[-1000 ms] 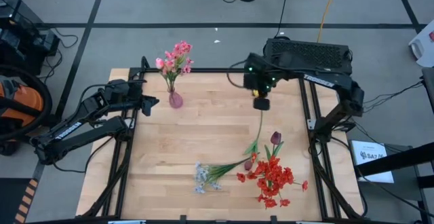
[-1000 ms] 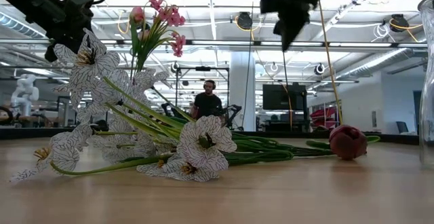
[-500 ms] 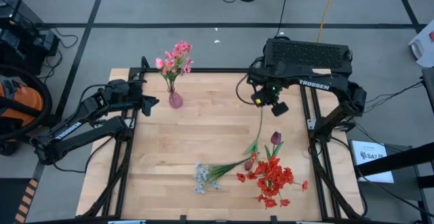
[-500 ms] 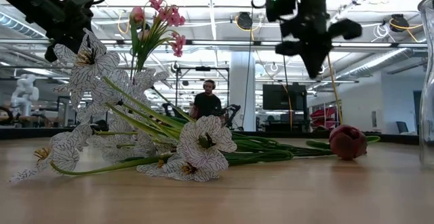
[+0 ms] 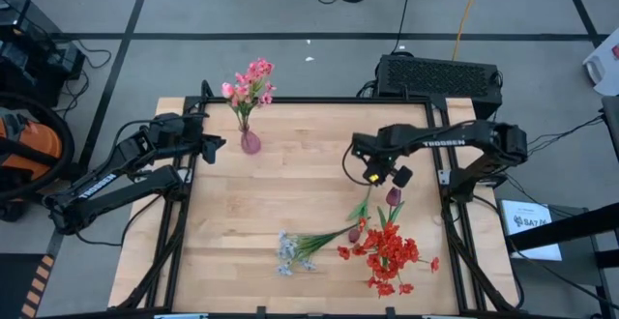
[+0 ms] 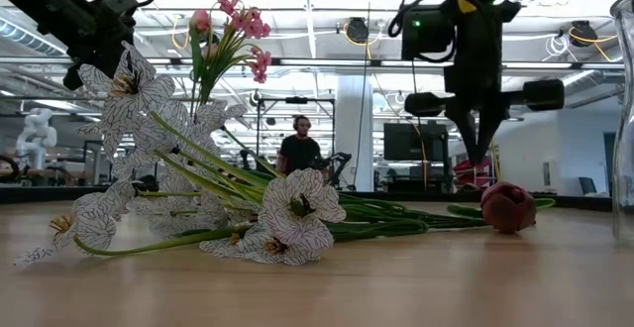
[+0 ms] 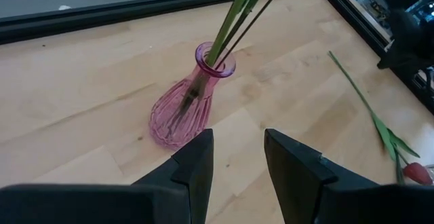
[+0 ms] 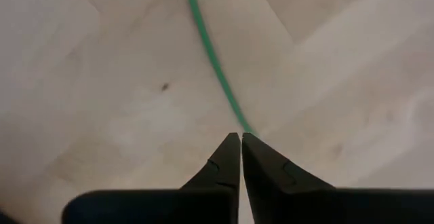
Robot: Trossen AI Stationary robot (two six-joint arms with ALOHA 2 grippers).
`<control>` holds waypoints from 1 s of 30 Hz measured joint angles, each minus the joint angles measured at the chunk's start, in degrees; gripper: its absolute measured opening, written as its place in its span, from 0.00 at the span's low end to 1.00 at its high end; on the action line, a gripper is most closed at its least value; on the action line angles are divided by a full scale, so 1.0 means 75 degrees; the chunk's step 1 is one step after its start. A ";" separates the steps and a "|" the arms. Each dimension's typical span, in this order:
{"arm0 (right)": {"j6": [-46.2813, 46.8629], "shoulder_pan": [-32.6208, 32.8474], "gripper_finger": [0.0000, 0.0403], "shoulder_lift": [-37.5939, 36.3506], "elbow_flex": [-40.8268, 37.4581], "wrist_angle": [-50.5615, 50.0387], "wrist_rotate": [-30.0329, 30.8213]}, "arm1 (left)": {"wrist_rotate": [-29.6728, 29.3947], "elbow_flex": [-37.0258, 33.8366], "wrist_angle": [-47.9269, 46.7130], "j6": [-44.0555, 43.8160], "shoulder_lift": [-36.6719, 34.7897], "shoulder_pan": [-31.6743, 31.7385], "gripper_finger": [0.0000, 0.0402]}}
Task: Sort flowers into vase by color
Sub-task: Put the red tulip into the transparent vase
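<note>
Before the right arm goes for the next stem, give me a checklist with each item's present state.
1. Right gripper over the loose maroon tulip's stem: ok, it hangs just above it.
2. Right gripper fingers open for the pick: not ok, they are shut with nothing between them.
3. Left gripper clear of the work: ok, it waits open beside the vase.
4. Vase upright on the table: ok.
5. Vase holds one colour: ok, only pink flowers.
6. Room in the vase neck for another stem: cannot tell.
</note>
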 joint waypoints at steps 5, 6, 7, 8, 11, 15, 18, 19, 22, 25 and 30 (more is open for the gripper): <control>-0.0206 0.0452 0.09 0.0000 -0.0187 0.0425 -0.0036 | -0.0022 0.0000 0.0000 0.0009 0.0000 -0.0003 0.35; -0.0213 0.0530 0.11 0.0000 -0.0190 0.0479 -0.0078 | -0.0033 0.0000 0.0000 0.0009 0.0000 -0.0001 0.35; -0.0248 0.0595 0.13 0.0000 -0.0190 0.0561 -0.0160 | -0.0033 0.0000 -0.0002 0.0012 0.0000 -0.0001 0.35; -0.0293 0.0665 0.15 0.0000 -0.0190 0.0652 -0.0221 | -0.0033 0.0000 -0.0003 0.0015 0.0000 0.0000 0.35; -0.0525 0.0866 0.21 0.0035 -0.0189 0.0986 -0.0315 | -0.0036 0.0000 -0.0003 0.0015 0.0000 -0.0003 0.35; -0.0781 0.1085 0.24 0.0318 -0.0190 0.1051 -0.0614 | -0.0035 0.0000 -0.0006 0.0017 0.0000 0.0000 0.35; -0.0857 0.1220 0.25 0.0691 -0.0189 0.1040 -0.0603 | -0.0036 0.0000 -0.0011 0.0017 -0.0002 -0.0001 0.35; -0.0834 0.1262 0.24 0.0827 -0.0190 0.1078 -0.0602 | -0.0034 0.0000 -0.0019 0.0017 -0.0003 0.0000 0.35; -0.0809 0.1377 0.23 0.1196 -0.0190 0.1179 -0.0602 | -0.0033 0.0000 -0.0033 0.0017 -0.0003 -0.0003 0.35; -0.0793 0.1488 0.22 0.1610 -0.0190 0.1167 -0.0605 | -0.0033 0.0000 -0.0035 0.0017 0.0000 -0.0002 0.35; -0.0376 0.1698 0.17 0.2085 -0.0148 0.1249 -0.0609 | -0.0031 0.0000 -0.0035 0.0017 -0.0001 0.0000 0.35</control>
